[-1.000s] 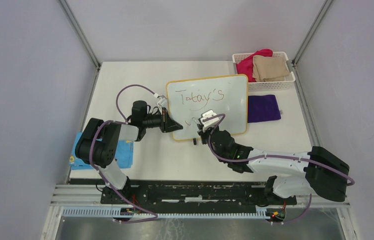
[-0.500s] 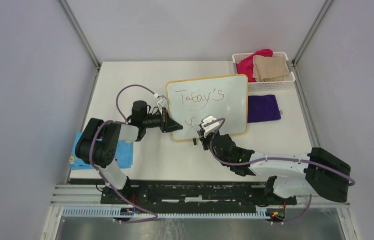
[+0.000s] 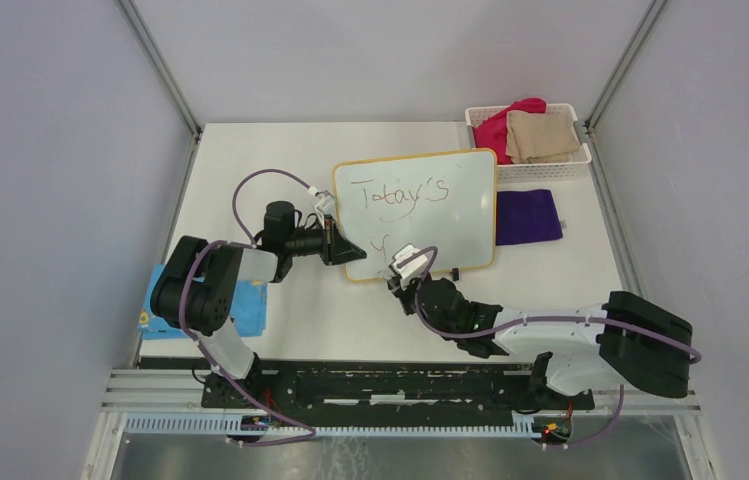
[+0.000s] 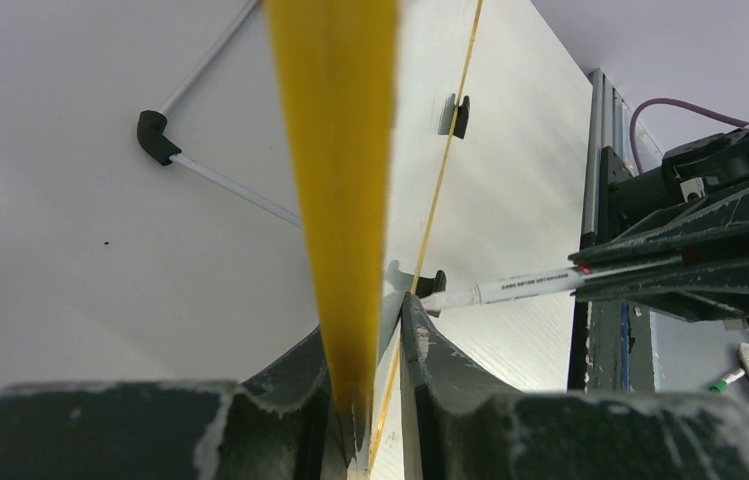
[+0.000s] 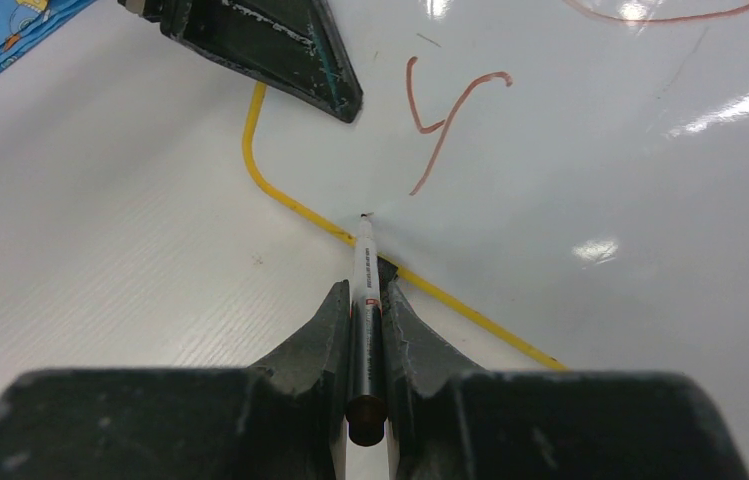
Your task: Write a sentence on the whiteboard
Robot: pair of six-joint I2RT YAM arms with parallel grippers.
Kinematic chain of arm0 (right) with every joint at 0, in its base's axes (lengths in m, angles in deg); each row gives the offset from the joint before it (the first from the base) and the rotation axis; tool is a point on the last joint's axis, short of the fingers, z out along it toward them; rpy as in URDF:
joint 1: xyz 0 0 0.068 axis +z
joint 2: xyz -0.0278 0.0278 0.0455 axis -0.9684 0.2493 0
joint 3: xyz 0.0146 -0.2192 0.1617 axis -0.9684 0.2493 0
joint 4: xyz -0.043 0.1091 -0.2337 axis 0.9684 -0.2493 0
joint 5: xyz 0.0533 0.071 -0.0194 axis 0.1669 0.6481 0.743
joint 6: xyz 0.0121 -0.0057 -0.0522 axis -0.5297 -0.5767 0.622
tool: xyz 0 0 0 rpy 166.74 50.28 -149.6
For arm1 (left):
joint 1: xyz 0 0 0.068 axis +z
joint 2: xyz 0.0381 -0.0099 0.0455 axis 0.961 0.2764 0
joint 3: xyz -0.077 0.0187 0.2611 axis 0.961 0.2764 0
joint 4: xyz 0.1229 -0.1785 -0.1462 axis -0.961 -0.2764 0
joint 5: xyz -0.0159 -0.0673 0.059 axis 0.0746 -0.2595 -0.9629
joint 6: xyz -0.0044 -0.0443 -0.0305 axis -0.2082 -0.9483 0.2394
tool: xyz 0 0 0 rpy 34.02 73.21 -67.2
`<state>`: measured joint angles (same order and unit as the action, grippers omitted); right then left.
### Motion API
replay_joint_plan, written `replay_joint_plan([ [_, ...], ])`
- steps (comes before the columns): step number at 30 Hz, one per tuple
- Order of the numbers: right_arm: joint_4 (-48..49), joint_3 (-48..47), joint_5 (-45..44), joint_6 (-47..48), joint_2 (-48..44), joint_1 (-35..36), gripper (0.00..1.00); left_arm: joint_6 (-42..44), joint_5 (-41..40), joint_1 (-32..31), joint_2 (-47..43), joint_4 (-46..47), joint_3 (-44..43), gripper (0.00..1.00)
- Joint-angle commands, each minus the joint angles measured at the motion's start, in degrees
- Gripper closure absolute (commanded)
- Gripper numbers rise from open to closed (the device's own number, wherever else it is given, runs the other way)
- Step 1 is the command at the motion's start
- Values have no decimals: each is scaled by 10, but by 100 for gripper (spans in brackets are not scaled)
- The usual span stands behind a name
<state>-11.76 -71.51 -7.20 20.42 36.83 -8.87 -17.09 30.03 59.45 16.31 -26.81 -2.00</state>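
The whiteboard [image 3: 460, 215] stands on the table with its yellow frame [image 5: 295, 205] around it. The sentence [image 3: 405, 193] reads "Today's" on the top line, with a lone "y" [image 5: 445, 120] beneath it. My left gripper [image 3: 350, 252] is shut on the board's left edge [image 4: 335, 150], one finger on each face. My right gripper [image 5: 365, 295] is shut on a white marker [image 5: 364, 265]. The marker's tip sits just inside the near frame, below the "y". The marker [image 4: 530, 287] also shows in the left wrist view.
A white basket [image 3: 570, 165] with pink and beige cloths stands at the back right. A purple cloth [image 3: 528, 217] lies right of the board. A blue cloth [image 3: 250, 305] lies by the left arm. The board's black feet [image 3: 456, 272] stick out at its near edge.
My right gripper has drawn back down, toward the board's near edge, uncovering the "y". The left gripper and the board have not moved.
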Motion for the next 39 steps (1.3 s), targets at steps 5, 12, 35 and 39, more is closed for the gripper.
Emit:
replay_joint_plan([
  [5,19,-72,22,3,40,8,100,35,-59,-14,25,-82,7,98],
  [12,26,-79,25,10,19,9,100,35,-60,-13,24,-82,6,98],
  [35,-4,-64,-10,29,-51,-63,100,33,-59,-13,27,-82,5,98],
  [39,-4,-66,-11,29,-41,-66,100,33,-60,-13,27,-82,5,98],
])
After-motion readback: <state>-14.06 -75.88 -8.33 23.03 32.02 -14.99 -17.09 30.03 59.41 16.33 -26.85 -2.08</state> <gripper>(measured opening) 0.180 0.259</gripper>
